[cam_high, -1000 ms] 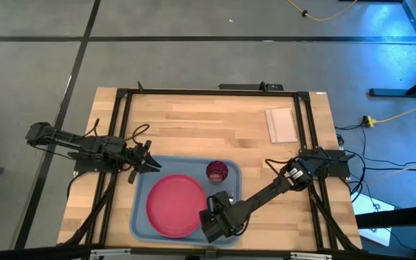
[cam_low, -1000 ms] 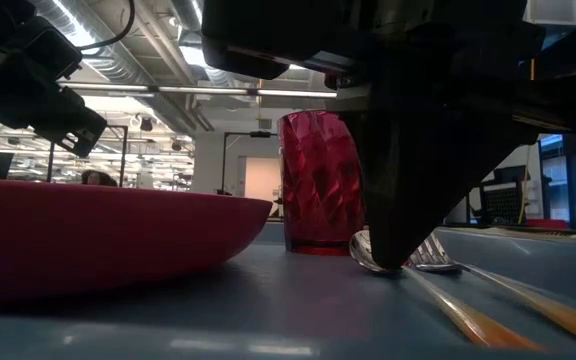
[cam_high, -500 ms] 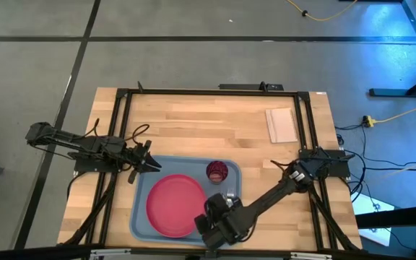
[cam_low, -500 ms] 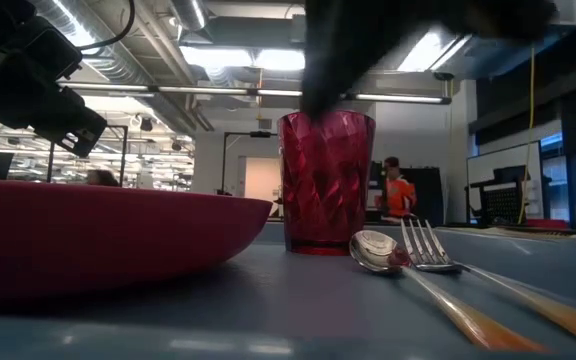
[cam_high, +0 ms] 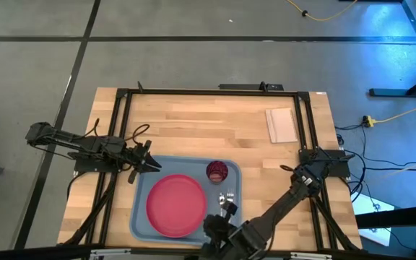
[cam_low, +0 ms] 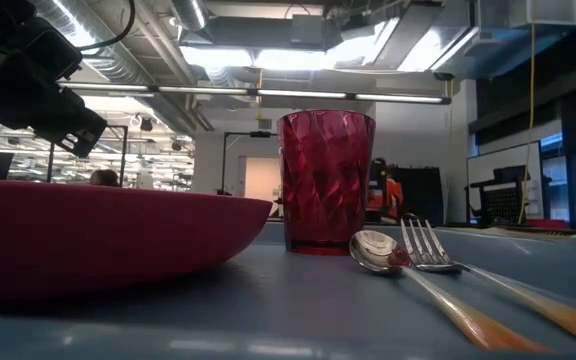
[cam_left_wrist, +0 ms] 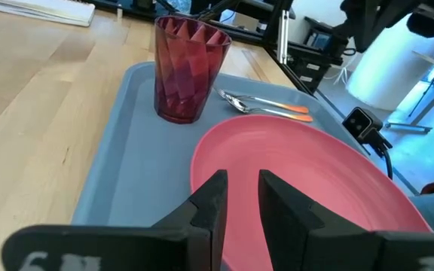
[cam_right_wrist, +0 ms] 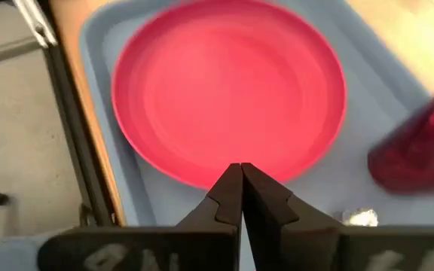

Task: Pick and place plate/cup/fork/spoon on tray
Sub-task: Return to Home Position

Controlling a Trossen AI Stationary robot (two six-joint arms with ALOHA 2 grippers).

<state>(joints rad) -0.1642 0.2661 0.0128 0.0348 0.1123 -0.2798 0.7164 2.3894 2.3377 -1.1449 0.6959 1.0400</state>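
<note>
Above tray (cam_high: 139, 217) rim beside plate (cam_high: 173, 206): right gripper (cam_right_wrist: 239, 167) clenched, empty | left gripper (cam_left_wrist: 242, 179) slightly parted, empty, waiting at tray corner | cup (cam_low: 325, 180), spoon (cam_low: 373, 250), fork (cam_low: 424, 250) on tray | homing: rise first, swing clear of cup | legible writing: 0

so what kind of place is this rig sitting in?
Probably a robotics lab or an open workshop hall. Exposed ducts and strip lights run overhead, the concrete floor is bare with lines marked on it, and a black-framed wooden table serves as the test bench.
</note>
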